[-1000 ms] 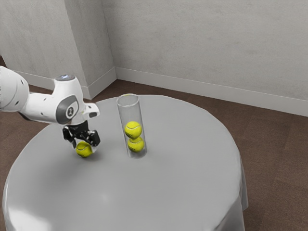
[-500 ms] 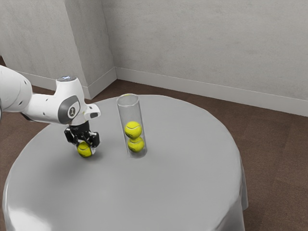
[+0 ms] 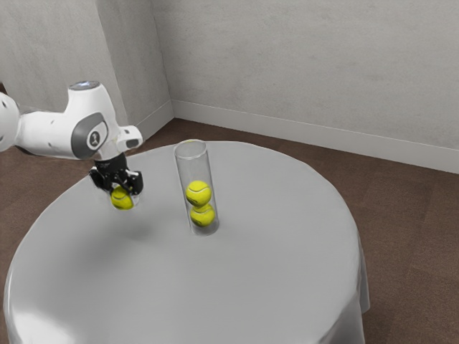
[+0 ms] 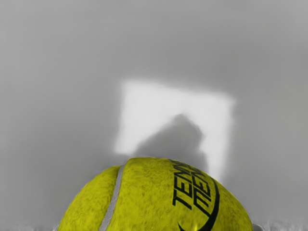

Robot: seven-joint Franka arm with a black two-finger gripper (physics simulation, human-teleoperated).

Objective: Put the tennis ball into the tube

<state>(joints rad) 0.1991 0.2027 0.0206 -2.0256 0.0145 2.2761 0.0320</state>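
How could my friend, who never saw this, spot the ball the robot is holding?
Find the round gray table, then the black gripper over it, toward the exterior view's left. The yellow tennis ball held in that gripper is it. It hangs above the table, while the other two balls sit one above the other inside the clear tube.

Tennis ball [image 3: 122, 201]: yellow, with a pale seam and black lettering; gripped in the end effector [image 3: 121, 190], raised off the counter [image 3: 186, 287]; apart from the tube, on its exterior view's left side
Tube [image 3: 191, 165]: clear, tall and round, upright on the counter; inside, an upper ball [image 3: 199, 193] rests on a lower ball [image 3: 202, 216], both yellow
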